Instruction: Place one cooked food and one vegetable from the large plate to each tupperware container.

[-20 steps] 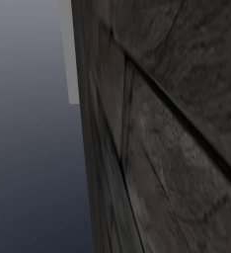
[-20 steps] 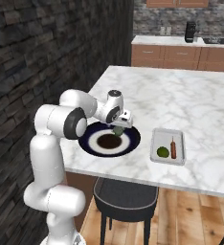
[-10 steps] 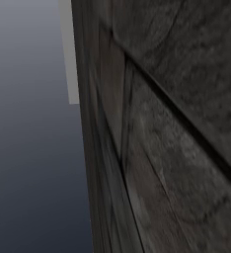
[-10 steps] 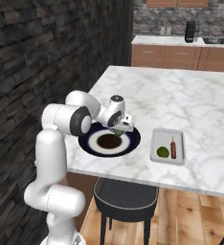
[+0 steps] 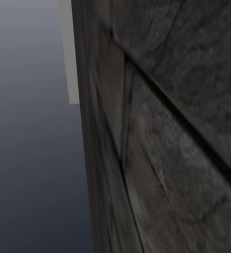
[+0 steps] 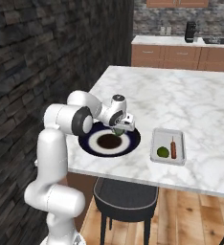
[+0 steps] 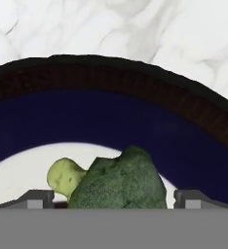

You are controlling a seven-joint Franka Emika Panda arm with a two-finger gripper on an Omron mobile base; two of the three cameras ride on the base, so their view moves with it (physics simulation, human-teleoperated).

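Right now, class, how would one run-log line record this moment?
gripper: open, straddling broccoli | broccoli: on plate, not lifted | tray: green item and skewer inside | next: probably close on broccoli

Fingers (image 7: 114, 197) lower (around broccoli (image 7: 121, 182))

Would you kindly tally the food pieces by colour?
Green: 2 (broccoli floret on the navy-rimmed round plate, round green piece in the pale rectangular tray)
Brown: 1 (thin stick in the tray)
Total: 3
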